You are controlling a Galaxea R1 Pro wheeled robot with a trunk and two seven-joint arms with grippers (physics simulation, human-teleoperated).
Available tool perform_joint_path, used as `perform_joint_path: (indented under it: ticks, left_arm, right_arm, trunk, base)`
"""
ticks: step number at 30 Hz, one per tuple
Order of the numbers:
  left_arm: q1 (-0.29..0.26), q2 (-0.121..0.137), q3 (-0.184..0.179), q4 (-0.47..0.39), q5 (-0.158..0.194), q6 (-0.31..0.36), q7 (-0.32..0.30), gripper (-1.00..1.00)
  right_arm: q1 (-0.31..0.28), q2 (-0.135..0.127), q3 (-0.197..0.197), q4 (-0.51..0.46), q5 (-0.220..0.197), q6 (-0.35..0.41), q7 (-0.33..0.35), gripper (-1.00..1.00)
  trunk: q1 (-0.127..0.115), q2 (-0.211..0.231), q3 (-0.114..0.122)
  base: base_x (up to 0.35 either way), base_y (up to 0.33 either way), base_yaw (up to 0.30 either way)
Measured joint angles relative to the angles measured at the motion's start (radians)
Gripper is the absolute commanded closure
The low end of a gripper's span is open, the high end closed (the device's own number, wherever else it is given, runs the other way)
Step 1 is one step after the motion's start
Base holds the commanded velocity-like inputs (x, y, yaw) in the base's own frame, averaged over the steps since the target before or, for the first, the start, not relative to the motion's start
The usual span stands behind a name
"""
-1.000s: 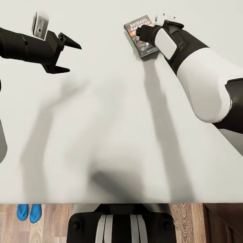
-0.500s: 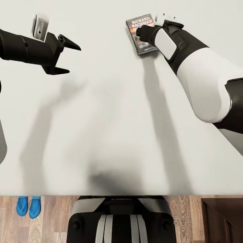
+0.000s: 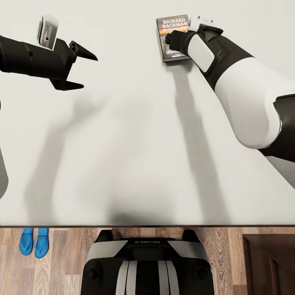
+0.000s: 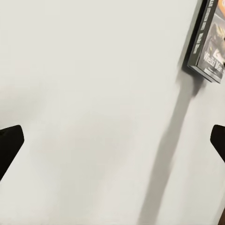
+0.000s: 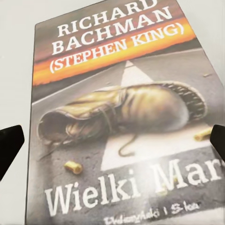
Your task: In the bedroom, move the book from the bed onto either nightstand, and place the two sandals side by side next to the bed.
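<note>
The book (image 3: 172, 28) lies flat on the bed (image 3: 135, 135), far from the near edge. Its dark cover reads "RICHARD BACHMAN" over an orange band and a picture of a shoe (image 5: 122, 112). My right gripper (image 5: 112, 140) hangs open straight over the cover, its fingertips (image 5: 10, 143) spread narrower than the book. In the head view the right wrist hides the book's right side. Off to the left, my left gripper (image 3: 90, 72) is open above bare mattress, with the book (image 4: 208, 42) at the edge of its wrist view. The two sandals (image 3: 34, 242) lie side by side on the floor by the bed's edge.
The nightstand (image 3: 268, 264), dark brown, stands on the wood-plank floor (image 3: 65, 262) at the lower right beside the bed. My base (image 3: 147, 266) is against the bed's near edge. The mattress between the arms is bare.
The camera has shifted, so more floor shows below the bed's edge. The book has turned from tilted to square under the right gripper. Both arms keep their places in the picture.
</note>
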Motion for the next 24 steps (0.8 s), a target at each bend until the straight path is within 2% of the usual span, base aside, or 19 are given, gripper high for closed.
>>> perform_joint_path:
  ticks: [6,15,24]
  left_arm:
    - [0.000,0.000,0.000,0.000,0.000,0.000,-0.002,-1.00]
    - [0.000,0.000,0.002,0.001,0.001,0.000,-0.004,-1.00]
    - [0.000,0.001,0.001,0.000,0.001,0.001,-0.004,-1.00]
  right_arm:
    - [-0.002,0.000,-0.002,0.001,-0.001,0.001,-0.013,-1.00]
    - [-0.003,0.000,0.000,0.003,0.004,0.002,-0.027,-1.00]
    - [-0.011,0.000,-0.001,0.016,0.005,0.004,-0.028,-1.00]
  trunk:
    - [0.000,0.000,0.000]
    - [0.000,0.000,0.000]
    - [0.000,0.000,0.000]
  base:
    - [-0.060,-0.002,0.000]
    - [-0.216,0.000,0.000]
    - [-0.055,0.000,0.000]
